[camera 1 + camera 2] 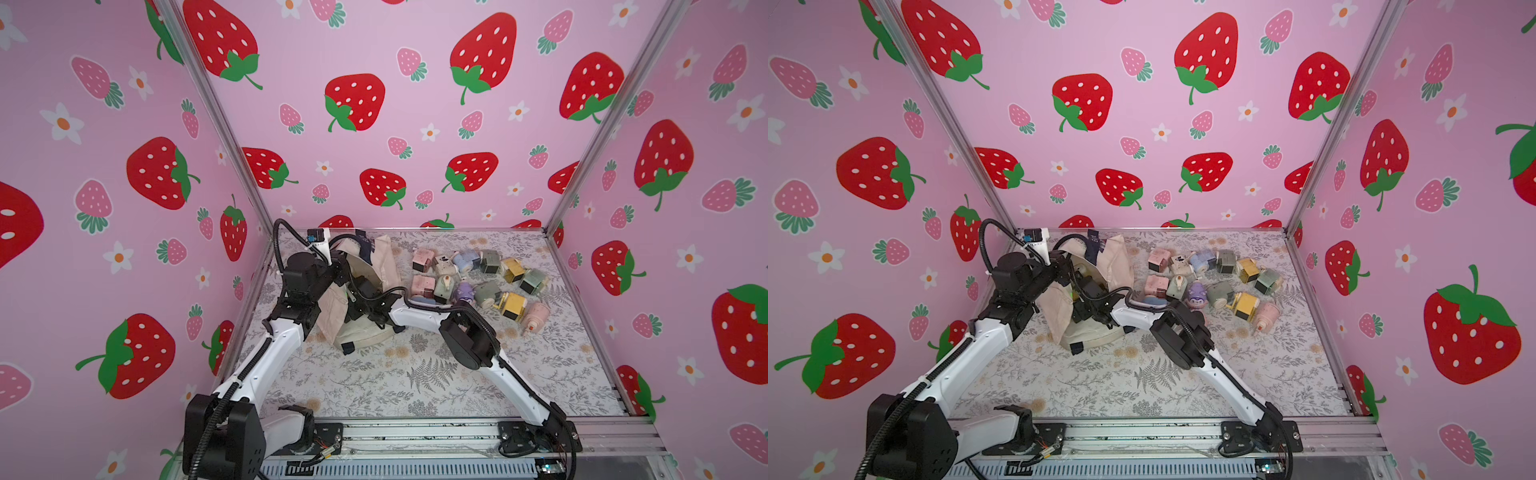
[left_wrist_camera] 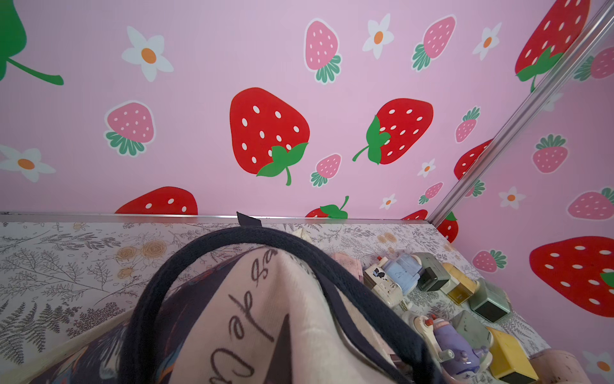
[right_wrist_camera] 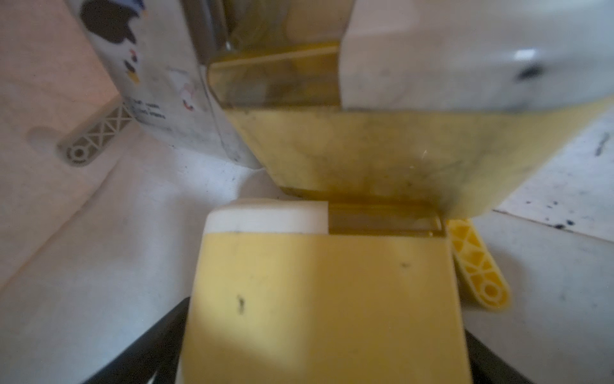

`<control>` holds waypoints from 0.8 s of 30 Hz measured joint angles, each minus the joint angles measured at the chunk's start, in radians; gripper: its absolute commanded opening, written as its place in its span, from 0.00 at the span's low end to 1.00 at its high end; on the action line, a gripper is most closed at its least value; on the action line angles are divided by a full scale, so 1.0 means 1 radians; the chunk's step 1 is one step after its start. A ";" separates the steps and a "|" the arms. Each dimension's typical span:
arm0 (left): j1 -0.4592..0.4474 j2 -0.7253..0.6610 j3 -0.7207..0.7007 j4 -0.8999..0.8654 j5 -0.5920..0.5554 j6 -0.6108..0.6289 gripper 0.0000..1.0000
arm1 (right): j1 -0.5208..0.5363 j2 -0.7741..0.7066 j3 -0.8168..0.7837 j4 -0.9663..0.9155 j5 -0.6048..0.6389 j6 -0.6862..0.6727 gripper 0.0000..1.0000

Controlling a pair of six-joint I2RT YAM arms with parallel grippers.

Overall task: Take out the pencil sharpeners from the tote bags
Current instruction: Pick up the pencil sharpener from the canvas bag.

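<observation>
Right pincer deep inside tote bag, jaws spread wide astride yellow sharpener; not yet clamped. Left pincer clamped on bag rim, holding mouth open. Centre on flat sides, avoid crank, close firmly, lift straight out.

Script lettering on tote bag at left gripper: only fragments "te", "Ca" legible. Small print on cream sharpener beyond right gripper: unreadable.
</observation>
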 measured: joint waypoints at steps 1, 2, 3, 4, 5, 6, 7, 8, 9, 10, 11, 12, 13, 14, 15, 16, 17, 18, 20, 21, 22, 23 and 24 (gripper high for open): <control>0.000 0.000 0.000 0.000 0.000 0.000 0.00 | 0.000 0.000 -0.006 0.010 0.005 0.000 0.99; 0.000 0.000 0.000 -0.001 0.001 0.000 0.00 | 0.000 -0.002 -0.014 0.023 0.009 0.000 0.98; 0.000 0.000 0.000 -0.002 0.003 0.000 0.00 | 0.000 -0.003 -0.027 0.043 0.015 -0.001 0.97; 0.000 0.000 0.000 -0.004 0.006 0.000 0.00 | 0.000 -0.007 -0.043 0.064 0.020 -0.003 0.95; -0.001 0.000 0.000 -0.005 0.008 0.000 0.00 | 0.000 -0.013 -0.062 0.085 0.021 -0.007 0.94; -0.001 0.000 0.000 -0.006 0.010 0.000 0.00 | 0.000 -0.024 -0.090 0.109 0.022 -0.011 0.93; -0.001 0.000 0.000 -0.006 0.013 0.000 0.00 | -0.001 -0.038 -0.119 0.130 0.021 -0.015 0.92; -0.002 0.000 0.000 -0.007 0.016 0.000 0.00 | -0.001 -0.051 -0.146 0.146 0.019 -0.019 0.91; -0.003 0.000 0.000 -0.007 0.019 0.000 0.00 | -0.001 -0.068 -0.179 0.167 0.014 -0.024 0.91; -0.004 0.000 0.000 -0.007 0.024 0.000 0.00 | -0.002 -0.083 -0.209 0.182 0.007 -0.029 0.91; -0.005 0.000 0.000 -0.007 0.026 0.000 0.00 | -0.002 -0.099 -0.238 0.195 0.000 -0.037 0.91; -0.006 0.000 0.000 -0.007 0.031 0.000 0.00 | -0.002 -0.115 -0.266 0.206 -0.007 -0.045 0.90; -0.007 0.000 0.000 -0.006 0.033 0.000 0.00 | -0.002 -0.132 -0.294 0.217 -0.016 -0.054 0.90; -0.008 0.000 0.000 -0.006 0.034 0.000 0.00 | -0.001 -0.147 -0.318 0.224 -0.024 -0.063 0.90; -0.008 0.000 0.000 -0.006 0.034 0.000 0.00 | -0.001 -0.164 -0.344 0.232 -0.036 -0.073 0.90; -0.008 0.000 0.000 -0.006 0.035 0.000 0.00 | 0.001 -0.183 -0.372 0.242 -0.048 -0.081 0.90; -0.008 0.000 0.000 -0.006 0.035 0.000 0.00 | 0.002 -0.200 -0.395 0.248 -0.058 -0.089 0.90; -0.008 0.000 0.000 -0.006 0.035 0.000 0.00 | 0.004 -0.221 -0.425 0.256 -0.073 -0.099 0.91; -0.009 0.000 0.000 -0.005 0.036 0.000 0.00 | 0.010 -0.265 -0.483 0.269 -0.097 -0.115 0.91; -0.009 0.000 0.000 -0.005 0.037 0.000 0.00 | 0.013 -0.291 -0.513 0.270 -0.110 -0.125 0.91; -0.010 0.000 0.000 -0.005 0.037 0.000 0.00 | 0.018 -0.319 -0.548 0.272 -0.127 -0.135 0.90; -0.010 0.000 0.000 -0.005 0.037 0.000 0.00 | 0.021 -0.343 -0.575 0.270 -0.142 -0.148 0.90; -0.010 0.000 0.000 -0.005 0.037 0.000 0.00 | 0.026 -0.371 -0.604 0.270 -0.161 -0.159 0.90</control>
